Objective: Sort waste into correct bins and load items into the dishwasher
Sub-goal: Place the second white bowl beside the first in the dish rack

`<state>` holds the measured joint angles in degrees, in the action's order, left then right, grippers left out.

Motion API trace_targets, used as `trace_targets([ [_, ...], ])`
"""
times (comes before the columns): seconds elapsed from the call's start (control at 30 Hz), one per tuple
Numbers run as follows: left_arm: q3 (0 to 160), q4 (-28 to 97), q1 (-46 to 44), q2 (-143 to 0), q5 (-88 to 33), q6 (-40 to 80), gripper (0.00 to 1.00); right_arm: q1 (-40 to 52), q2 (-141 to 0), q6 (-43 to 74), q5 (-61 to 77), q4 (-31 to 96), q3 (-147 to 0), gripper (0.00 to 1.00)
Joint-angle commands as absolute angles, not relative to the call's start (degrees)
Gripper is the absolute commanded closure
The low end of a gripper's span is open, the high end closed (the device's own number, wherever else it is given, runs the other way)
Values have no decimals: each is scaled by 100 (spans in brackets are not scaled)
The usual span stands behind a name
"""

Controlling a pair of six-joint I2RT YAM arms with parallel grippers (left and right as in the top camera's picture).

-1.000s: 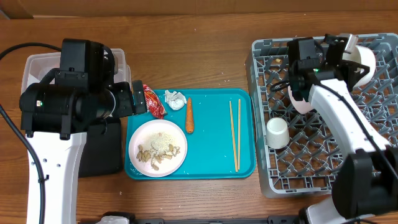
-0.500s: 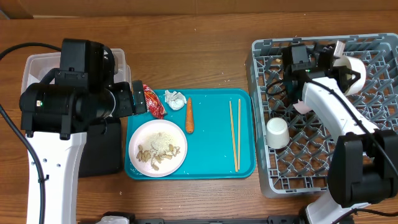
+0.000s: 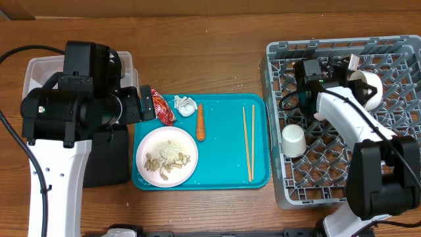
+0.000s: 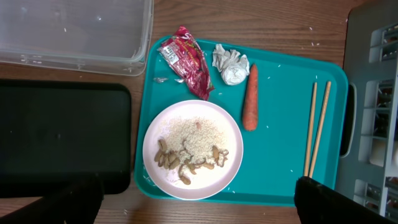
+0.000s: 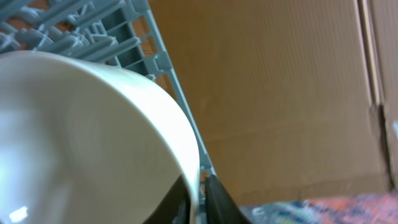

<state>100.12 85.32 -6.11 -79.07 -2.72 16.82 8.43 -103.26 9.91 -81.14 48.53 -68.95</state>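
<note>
My right gripper (image 3: 354, 68) is shut on the rim of a white bowl (image 3: 368, 90) and holds it tilted on edge over the back of the grey dish rack (image 3: 279, 185). In the right wrist view the fingers (image 5: 203, 198) pinch the bowl's rim (image 5: 81, 137). A small white cup (image 3: 293, 139) stands upside down in the rack. My left gripper (image 3: 142, 104) is open and empty, high over the teal tray (image 4: 280, 180). The tray holds the red wrapper (image 4: 186, 59), paper ball (image 4: 231, 65), carrot (image 4: 250, 96), chopsticks (image 4: 316, 127) and a white plate (image 4: 193, 149) of beige scraps.
The clear tub (image 4: 74, 28) stands at the back left, with the black tray (image 4: 62, 137) in front of it. Both lie left of the teal tray. The rack's wall (image 4: 373, 62) stands right of the teal tray. Brown cardboard (image 5: 280, 81) shows beyond the rack.
My right gripper has carried the bowl a little forward and to the left over the rack and turned it more on edge. The left arm has not moved.
</note>
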Motion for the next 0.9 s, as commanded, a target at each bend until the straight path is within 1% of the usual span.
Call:
trace_targets([
  [0.0, 10044, 8514, -580, -7874, -237, 1717, 0, 1085, -10300, 1024, -8068, 4877, -6847, 62],
  [0.07, 10044, 8517, -580, -7874, -235, 1717, 0, 1225, -10298, 1024, -8025, 4912, -6847, 42],
  [0.1, 10044, 8514, -580, -7874, -235, 1717, 0, 1299, -10298, 1024, -8027, 4925, -6849, 34],
  [0.13, 10044, 8514, -580, -7874, -237, 1717, 0, 1356, -10298, 1024, -8029, 4960, -6855, 28],
  [0.2, 10044, 8514, -580, -7874, -235, 1717, 0, 1450, -10283, 1028, -8023, 4984, -6888, 22],
  [0.4, 10044, 8514, -580, -7874, -235, 1717, 0, 1712, -9793, 1026, -7367, 5247, -7244, 20],
  [0.57, 10044, 8514, -580, -7874, -237, 1717, 0, 2016, -9006, 1026, -6064, 5780, -7778, 15],
  [0.6, 10044, 8514, -580, -7874, -235, 1717, 0, 2097, -8851, 1028, -5664, 5946, -7898, 12],
  [0.63, 10044, 8514, -580, -7874, -235, 1717, 0, 2180, -8700, 1028, -5225, 6099, -8012, 7],
  [0.67, 10044, 8514, -580, -7874, -235, 1717, 0, 2279, -8519, 1033, -4624, 6261, -8132, 3],
  [0.77, 10044, 8514, -580, -7874, -235, 1717, 0, 2512, -8058, 1028, -2762, 6543, -8335, 3],
  [0.83, 10044, 8517, -580, -7874, -235, 1717, 0, 2600, -7789, 1026, -1411, 6517, -8340, 0],
  [0.87, 10044, 8514, -580, -7874, -235, 1717, 0, 2622, -7679, 1028, -705, 6455, -8340, 0],
])
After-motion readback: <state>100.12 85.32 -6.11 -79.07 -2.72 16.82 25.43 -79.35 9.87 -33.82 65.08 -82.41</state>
